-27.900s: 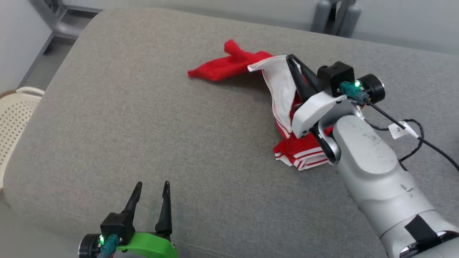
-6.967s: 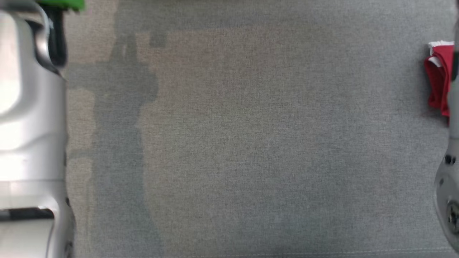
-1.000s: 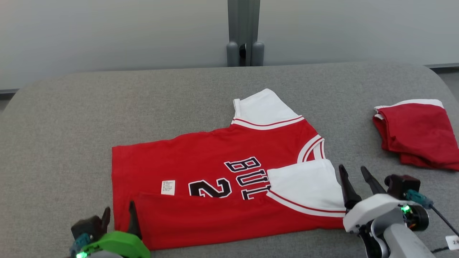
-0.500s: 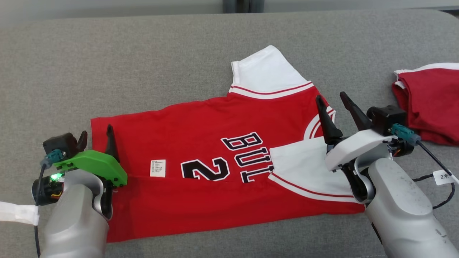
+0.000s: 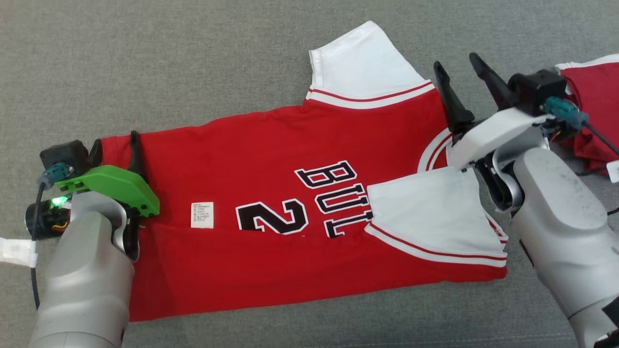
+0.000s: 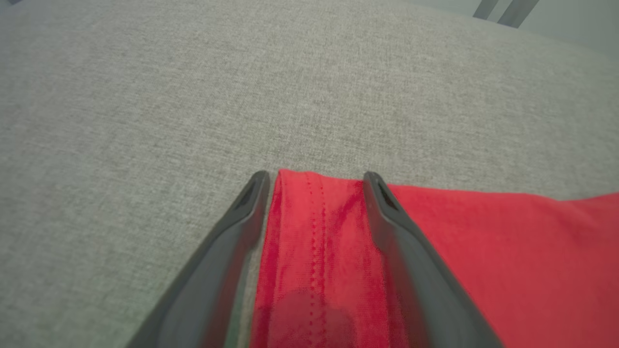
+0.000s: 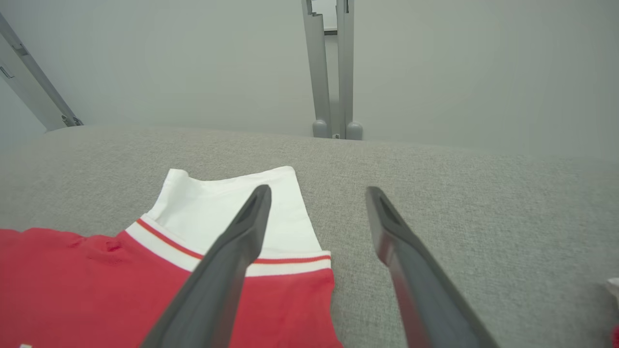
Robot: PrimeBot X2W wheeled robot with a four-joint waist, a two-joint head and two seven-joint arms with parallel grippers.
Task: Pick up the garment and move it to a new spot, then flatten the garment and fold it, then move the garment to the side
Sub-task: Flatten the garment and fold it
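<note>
Between the spread fingers of the left tool [image 5: 115,144] lies the hem corner of the red short-sleeved jersey with white sleeves and black lettering [image 5: 242,154]. It is laid flat on the grey fabric-covered desk [image 5: 169,63], with its near edge folded over. That tool is open and grips nothing. Its outer finger stands over bare desk just beside the hem, its inner finger over the cloth; whether either touches, I cannot tell. The right tool [image 5: 456,62] is likewise open and empty at the jersey's collar end, one finger beside the far white sleeve [image 7: 203,208], the other over bare desk. Just beyond the right tool lies a folded dark red cloth [image 5: 599,92].
</note>
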